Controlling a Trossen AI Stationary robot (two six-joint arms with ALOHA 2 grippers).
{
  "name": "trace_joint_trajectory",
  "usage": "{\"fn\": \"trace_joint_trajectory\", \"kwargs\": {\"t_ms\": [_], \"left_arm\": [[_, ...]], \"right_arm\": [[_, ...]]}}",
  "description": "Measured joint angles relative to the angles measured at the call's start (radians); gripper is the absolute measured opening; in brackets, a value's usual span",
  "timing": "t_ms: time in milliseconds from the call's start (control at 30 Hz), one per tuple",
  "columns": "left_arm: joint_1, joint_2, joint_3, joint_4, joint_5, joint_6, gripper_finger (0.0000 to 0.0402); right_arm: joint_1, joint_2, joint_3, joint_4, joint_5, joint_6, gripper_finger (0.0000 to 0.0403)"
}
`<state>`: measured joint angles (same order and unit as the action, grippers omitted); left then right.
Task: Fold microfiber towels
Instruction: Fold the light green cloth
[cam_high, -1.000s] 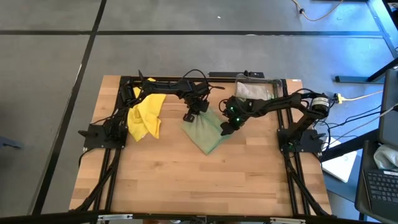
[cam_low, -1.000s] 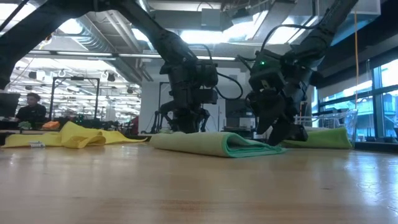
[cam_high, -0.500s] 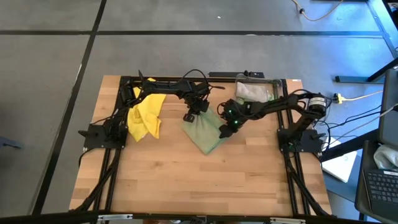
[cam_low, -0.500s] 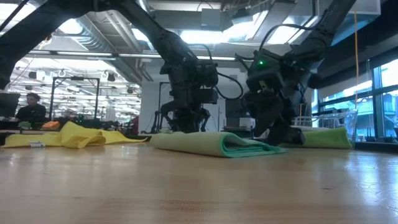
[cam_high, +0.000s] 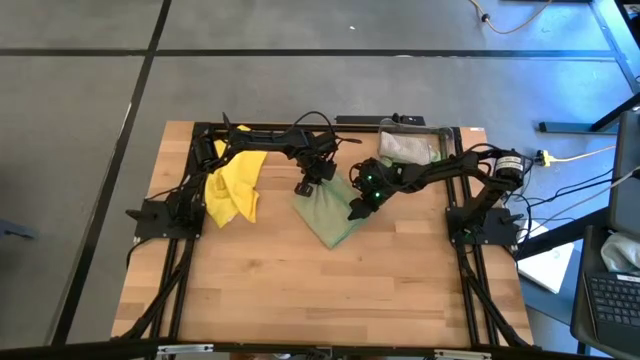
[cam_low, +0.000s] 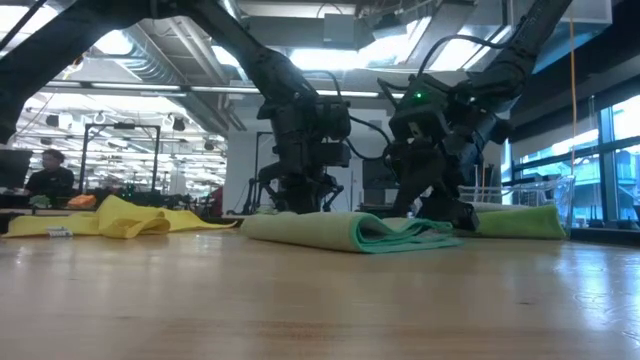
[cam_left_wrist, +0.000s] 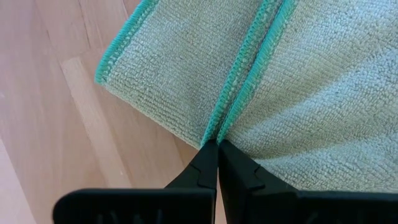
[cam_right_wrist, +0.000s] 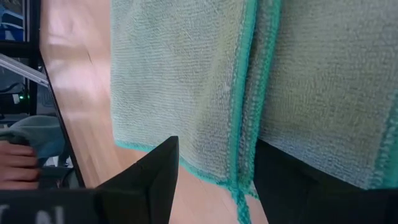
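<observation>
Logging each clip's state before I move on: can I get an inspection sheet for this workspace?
Surface: light wooden tabletop, front half bare.
Job's things: pale olive-green microfiber towel folded at centre; bright yellow microfiber towel crumpled at left; another cloth in the clear plastic bin.
Clutter: nothing seen.
Grippers: left gripper shut, tips at the towel's teal hem; right gripper open over the towel's right edge.
Cables: black cables on the arms; yellow cable off-table.
Surroundings: grey floor, seated person in the background.
</observation>
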<state>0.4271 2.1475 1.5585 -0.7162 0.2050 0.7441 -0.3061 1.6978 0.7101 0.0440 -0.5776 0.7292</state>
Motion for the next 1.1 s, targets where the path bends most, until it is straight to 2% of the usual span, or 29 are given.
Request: {"fn": "trace_joint_trajectory", "kwargs": {"t_ms": [233,367,500,767,1100], "left_arm": [[0.000,0.000,0.000,0.000,0.000,0.000,0.0001],[0.000,0.000,0.000,0.006,0.000,0.000,0.0001],[0.000,0.000,0.000,0.010,0.000,0.000,0.0001],[0.000,0.000,0.000,0.016,0.000,0.000,0.0001],[0.000,-0.001,0.000,0.016,-0.011,0.011,0.0001]], "right_arm": [[0.003,0.000,0.000,0.021,0.007,-0.003,0.0192],[0.006,0.000,0.000,0.028,0.016,-0.025,0.0173],[0.016,0.000,0.000,0.029,0.035,-0.054,0.0128],[0.048,0.000,0.000,0.073,0.036,-0.144,0.0014],[0.048,0.000,0.000,0.073,0.025,-0.134,0.0007]]}}
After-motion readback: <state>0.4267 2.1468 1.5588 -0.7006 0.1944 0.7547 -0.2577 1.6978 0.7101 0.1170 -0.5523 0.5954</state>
